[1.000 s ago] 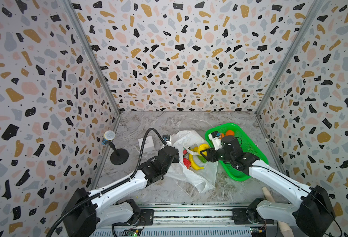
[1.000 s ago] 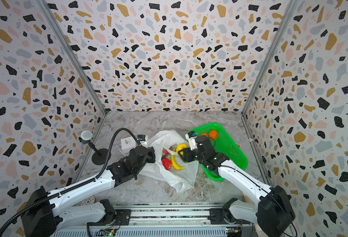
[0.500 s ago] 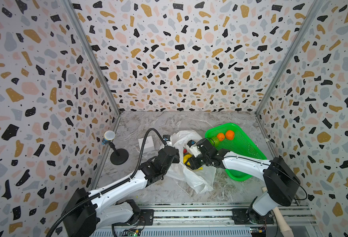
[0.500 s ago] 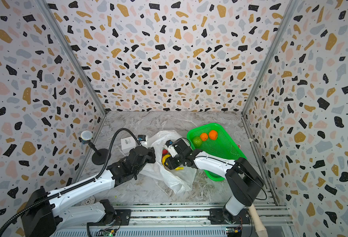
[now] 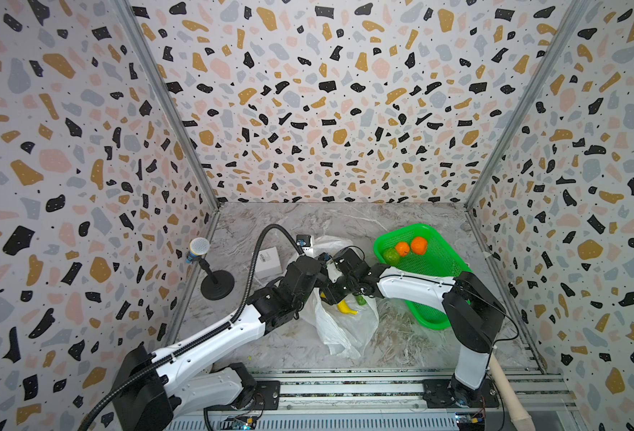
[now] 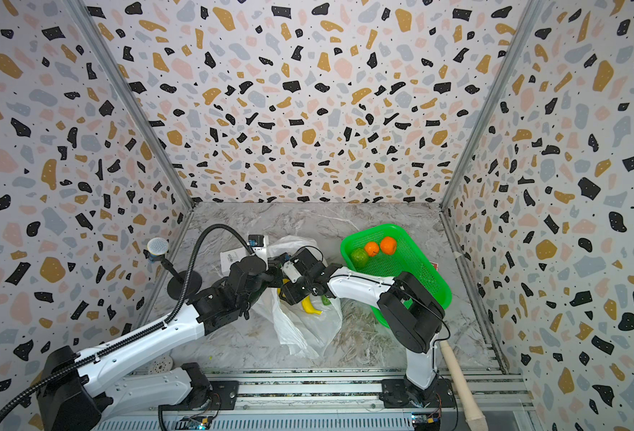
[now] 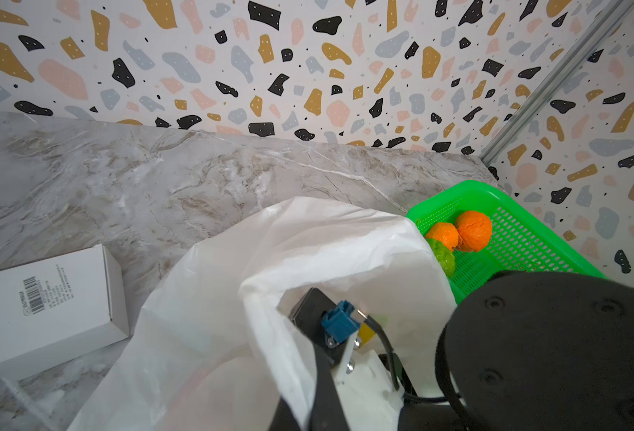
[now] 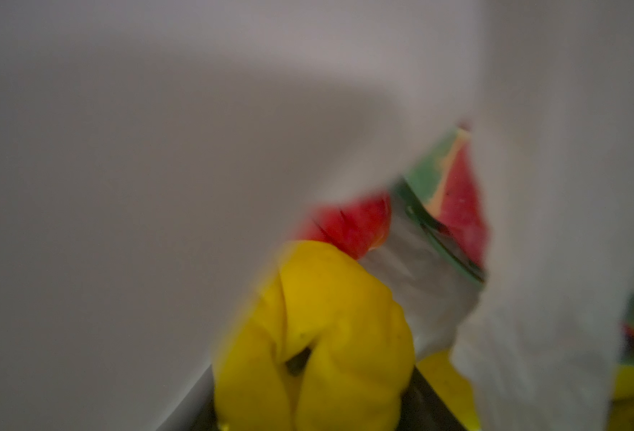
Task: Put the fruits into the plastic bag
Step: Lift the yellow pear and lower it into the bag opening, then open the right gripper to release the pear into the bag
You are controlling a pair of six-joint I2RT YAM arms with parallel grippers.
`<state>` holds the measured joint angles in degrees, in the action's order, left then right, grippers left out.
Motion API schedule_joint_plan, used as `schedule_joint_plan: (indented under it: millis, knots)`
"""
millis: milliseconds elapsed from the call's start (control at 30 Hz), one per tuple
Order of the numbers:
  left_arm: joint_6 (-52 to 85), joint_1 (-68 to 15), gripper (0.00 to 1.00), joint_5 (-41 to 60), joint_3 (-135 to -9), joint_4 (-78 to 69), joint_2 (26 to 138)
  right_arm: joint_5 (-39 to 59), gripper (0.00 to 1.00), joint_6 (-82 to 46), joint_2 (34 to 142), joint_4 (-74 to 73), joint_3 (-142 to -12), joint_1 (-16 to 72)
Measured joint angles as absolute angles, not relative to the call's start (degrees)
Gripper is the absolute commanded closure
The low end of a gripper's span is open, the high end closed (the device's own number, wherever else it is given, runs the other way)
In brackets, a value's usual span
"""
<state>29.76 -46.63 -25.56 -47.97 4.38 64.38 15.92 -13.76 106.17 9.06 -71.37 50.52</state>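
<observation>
In a top view we see the plastic bag lying crumpled on the marble counter, and we place everything else by it. The left gripper meets the bag's left rim, its tip hidden from us by the arm. The right gripper reaches into the bag's mouth from the right, with a yellow fruit showing at its tip. Inside the bag lie a banana and a green oblong fruit. Just right of the bag sits a green tray holding two oranges and a green round fruit. Left of the bag we find a white box, and farther left a black stand.
</observation>
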Motion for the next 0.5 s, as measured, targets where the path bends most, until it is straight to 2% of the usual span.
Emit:
schedule_joint_plan:
  millis: [100, 300, 500]
  knots:
    - [29.6, -46.6, 1.00, -25.6, -48.1, 5.1, 64.0, 14.2, 0.40, -13.7, 106.6, 9.4, -72.1, 50.2]
    - [29.6, -46.6, 1.00, -25.6, -48.1, 5.5, 63.9, 10.5, 0.11, -13.8, 106.6, 10.1, -72.1, 49.1]
    - [29.6, -46.6, 1.00, -25.6, -48.1, 5.5, 64.0, 9.2, 0.05, -14.0, 106.1, 10.8, -71.6, 47.0]
